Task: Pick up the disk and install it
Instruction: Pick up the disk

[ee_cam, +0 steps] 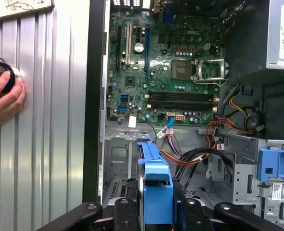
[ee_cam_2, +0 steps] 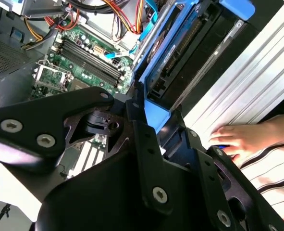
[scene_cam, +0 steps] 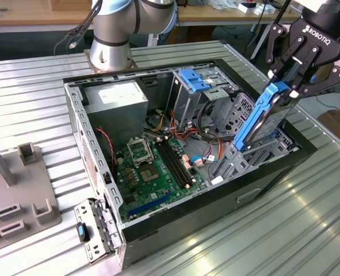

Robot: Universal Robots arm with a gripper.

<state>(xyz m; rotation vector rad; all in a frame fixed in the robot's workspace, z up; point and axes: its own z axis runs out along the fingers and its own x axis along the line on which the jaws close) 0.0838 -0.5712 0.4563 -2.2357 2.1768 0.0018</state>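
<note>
The disk, a flat drive with blue side rails, stands tilted on edge above the grey drive bay, at the exterior view's right end of the open computer case. Its lower end sits at or just inside the bay's mouth. My gripper is shut on its upper blue end. In the first wrist view the disk runs edge-on from between my fingers toward the bay. The second wrist view has the disk reaching out from my gripper.
The open case holds a green motherboard, a grey power supply and a drive cage with a blue latch; loose cables lie near the bay. A person's hand rests on the ribbed table beside the case. A grey fixture stands at the exterior view's left.
</note>
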